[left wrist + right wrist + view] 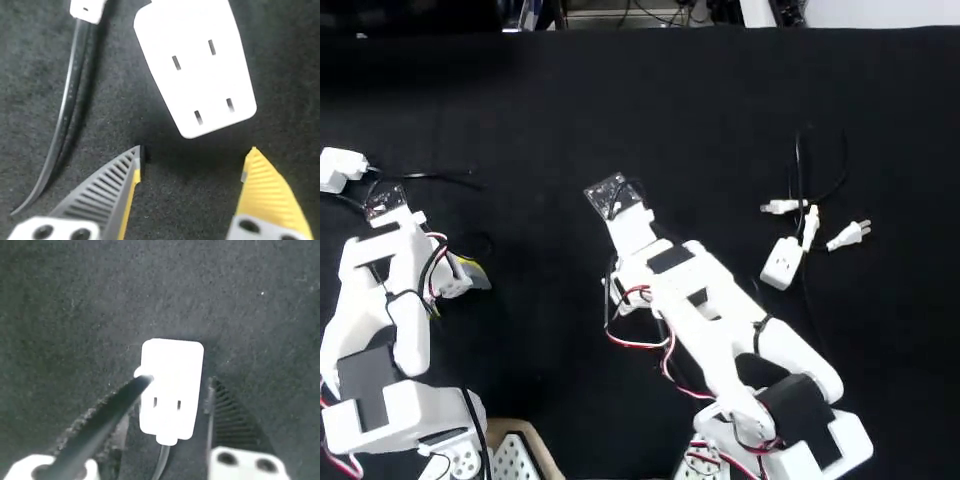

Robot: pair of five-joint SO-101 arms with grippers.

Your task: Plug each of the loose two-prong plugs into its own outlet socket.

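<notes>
A white outlet block (200, 70) with two pairs of slots lies on the black cloth just beyond my left gripper (192, 162), which is open; its grey finger (112, 187) and yellow finger (262, 187) stand wide apart with nothing between them. From above, that block (340, 168) is hidden under the left arm beside the left gripper (385, 200). My right gripper (615, 200) hangs over mid-table. Its fingers (225, 410) flank a small white socket (170, 385) with two slots, jaws open. Two loose white plugs (785, 207) (848, 235) lie at the right.
Another white outlet block (782, 262) lies at the right beside the plugs, with thin black cables (800, 160) looping behind it. A black cable (70, 110) with a white end (89, 9) runs past the left block. A perforated plate (515, 455) sits at the front edge.
</notes>
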